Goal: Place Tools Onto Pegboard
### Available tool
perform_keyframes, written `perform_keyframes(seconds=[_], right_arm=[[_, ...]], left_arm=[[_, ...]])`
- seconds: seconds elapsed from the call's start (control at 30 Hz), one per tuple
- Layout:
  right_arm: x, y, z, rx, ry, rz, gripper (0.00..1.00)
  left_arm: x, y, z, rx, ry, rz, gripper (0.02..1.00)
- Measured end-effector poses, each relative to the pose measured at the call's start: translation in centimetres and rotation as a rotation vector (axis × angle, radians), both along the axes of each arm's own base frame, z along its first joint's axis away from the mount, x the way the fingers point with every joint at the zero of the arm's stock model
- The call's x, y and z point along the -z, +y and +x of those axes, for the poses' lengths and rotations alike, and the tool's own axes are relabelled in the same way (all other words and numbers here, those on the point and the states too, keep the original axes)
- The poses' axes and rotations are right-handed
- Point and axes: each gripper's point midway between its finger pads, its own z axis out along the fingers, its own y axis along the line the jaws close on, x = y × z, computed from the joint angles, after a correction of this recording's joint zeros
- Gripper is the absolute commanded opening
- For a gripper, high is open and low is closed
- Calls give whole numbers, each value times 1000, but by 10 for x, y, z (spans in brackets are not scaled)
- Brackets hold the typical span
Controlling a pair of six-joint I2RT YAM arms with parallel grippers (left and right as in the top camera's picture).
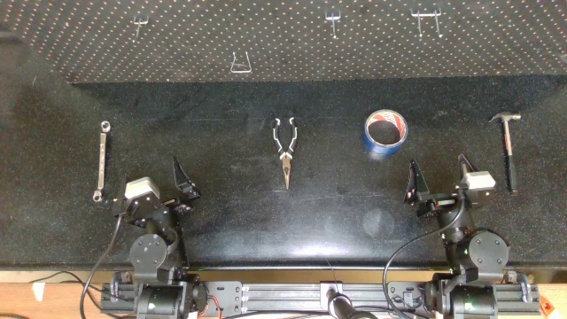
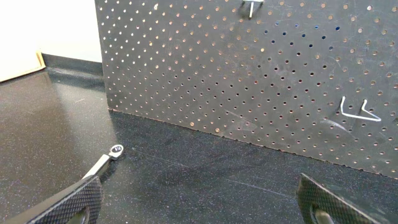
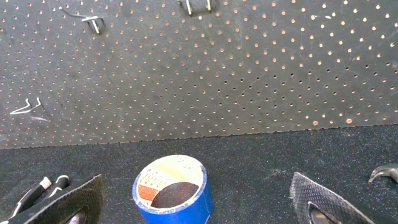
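Note:
On the black mat lie a silver wrench (image 1: 102,162) at the left, needle-nose pliers (image 1: 284,146) with white handles in the middle, a blue tape roll (image 1: 385,132) and a hammer (image 1: 508,151) at the right. The pegboard (image 1: 292,35) stands at the back with metal hooks (image 1: 241,64). My left gripper (image 1: 158,186) hovers open near the front, beside the wrench (image 2: 107,158). My right gripper (image 1: 439,179) is open too, just in front of the tape roll (image 3: 173,190), with the pliers' handles (image 3: 42,188) and the hammer head (image 3: 385,172) to either side.
More hooks (image 1: 426,19) hang along the pegboard's upper rows, also seen as a wire hook (image 2: 359,111) and small pegs (image 3: 194,7). Open mat lies between the tools. A light wooden edge (image 1: 53,283) runs along the front by the arm bases.

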Motion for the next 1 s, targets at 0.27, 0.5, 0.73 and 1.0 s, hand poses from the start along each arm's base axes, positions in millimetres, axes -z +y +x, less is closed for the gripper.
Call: perform_keyframes(seconds=[0.27, 0.5, 0.73, 1.0], right_arm=[[0, -1, 0, 3, 0, 0, 972], [0, -1, 0, 3, 0, 0, 972], [0, -1, 0, 3, 0, 0, 972], [0, -1, 0, 3, 0, 0, 972]], left_arm=[[4, -21, 7, 174, 5, -20, 996], [4, -30, 8, 224, 3, -31, 996], [4, -32, 8, 232, 4, -32, 996], [4, -32, 8, 232, 4, -32, 996]])
